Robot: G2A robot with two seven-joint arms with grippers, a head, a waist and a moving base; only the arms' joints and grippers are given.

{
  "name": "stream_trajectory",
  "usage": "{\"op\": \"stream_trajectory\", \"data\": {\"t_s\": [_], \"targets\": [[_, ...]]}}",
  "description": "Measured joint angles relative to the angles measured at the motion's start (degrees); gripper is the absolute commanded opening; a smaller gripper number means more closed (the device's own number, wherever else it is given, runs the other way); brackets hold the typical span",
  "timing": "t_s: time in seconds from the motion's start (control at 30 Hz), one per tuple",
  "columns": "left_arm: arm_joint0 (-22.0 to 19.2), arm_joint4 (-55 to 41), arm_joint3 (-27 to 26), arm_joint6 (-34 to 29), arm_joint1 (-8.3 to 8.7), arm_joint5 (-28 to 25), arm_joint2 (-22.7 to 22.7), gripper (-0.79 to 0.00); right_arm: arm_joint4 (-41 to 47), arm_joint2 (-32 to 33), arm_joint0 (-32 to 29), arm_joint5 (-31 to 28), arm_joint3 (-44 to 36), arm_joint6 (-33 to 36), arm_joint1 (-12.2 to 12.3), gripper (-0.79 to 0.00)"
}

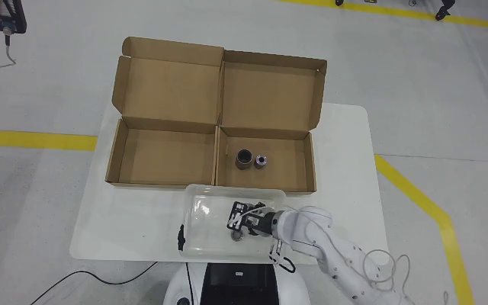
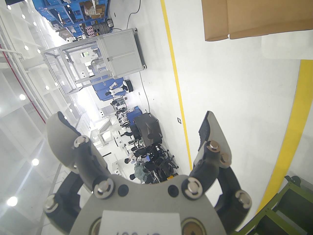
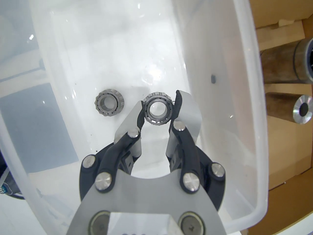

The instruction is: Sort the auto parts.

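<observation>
R claw (image 3: 157, 103) is gripping a toothed bearing ring (image 3: 157, 113) between its pads, low inside the clear bin (image 3: 244, 123), which is sitting at 6 o'clock on the tabletop (image 1: 343, 152). A 2nd bearing ring (image 3: 109, 102) is lying on the bin floor just beside it, not touching. L claw (image 2: 133, 121) is hanging wide apart w/ nothing in it. A dark sleeve (image 1: 243, 158) and a smaller part (image 1: 262, 160) are sitting in the R cardboard box (image 1: 301, 164), approx 12 o'clock from the bin.
</observation>
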Motion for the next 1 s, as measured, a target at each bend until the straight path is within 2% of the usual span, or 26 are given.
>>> {"op": "stream_trajectory", "data": {"t_s": [0.2, 0.27, 0.4, 0.6, 1.0], "targets": [[0.0, 0.0, 0.0, 0.0, 0.00, 0.0, 0.0, 0.000, 4.9, 3.8, -2.2, -3.5, 2.4, -17.5, 0.6, -0.785], [0.0, 0.0, 0.0, 0.0, 0.00, 0.0, 0.0, 0.000, 4.5, 4.7, -2.4, -4.0, 3.8, -20.6, 0.8, -0.785], [0.0, 0.0, 0.0, 0.0, 0.00, 0.0, 0.0, 0.000, 3.6, 4.2, -1.8, -3.1, 4.6, -19.3, 0.7, -0.785], [0.0, 0.0, 0.0, 0.0, 0.00, 0.0, 0.0, 0.000, 4.0, 0.8, 0.8, -2.0, 6.3, -13.0, -0.2, -0.785], [0.0, 0.0, 0.0, 0.0, 0.00, 0.0, 0.0, 0.000, 5.2, -7.8, 7.4, -1.9, 13.4, -10.6, -3.3, -0.785]]}}
